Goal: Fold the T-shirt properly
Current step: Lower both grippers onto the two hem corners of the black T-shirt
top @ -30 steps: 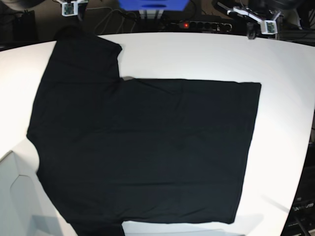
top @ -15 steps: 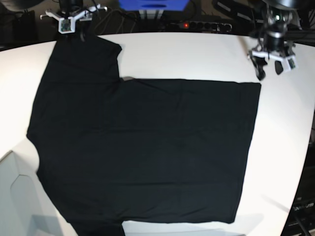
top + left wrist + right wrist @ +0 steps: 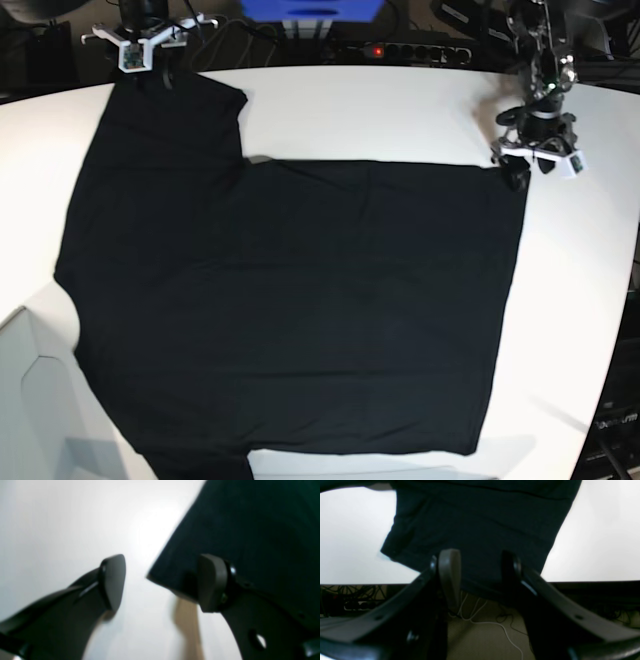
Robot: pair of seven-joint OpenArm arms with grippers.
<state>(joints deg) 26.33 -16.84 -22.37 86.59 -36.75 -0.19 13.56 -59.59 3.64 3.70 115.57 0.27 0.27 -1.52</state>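
At T-shirt (image 3: 290, 300) corner, seemingly untouched, spread left pincer (image 3: 160, 582).

Matt black cloth T-shirt (image 3: 290, 300) on smooth white table (image 3: 400, 110).

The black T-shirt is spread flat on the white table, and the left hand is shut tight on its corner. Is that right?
Not quite. The T-shirt does lie spread flat on the white table, but the left hand is open, not shut. The left wrist view shows its two fingers standing wide apart around the shirt's corner, gripping nothing yet.
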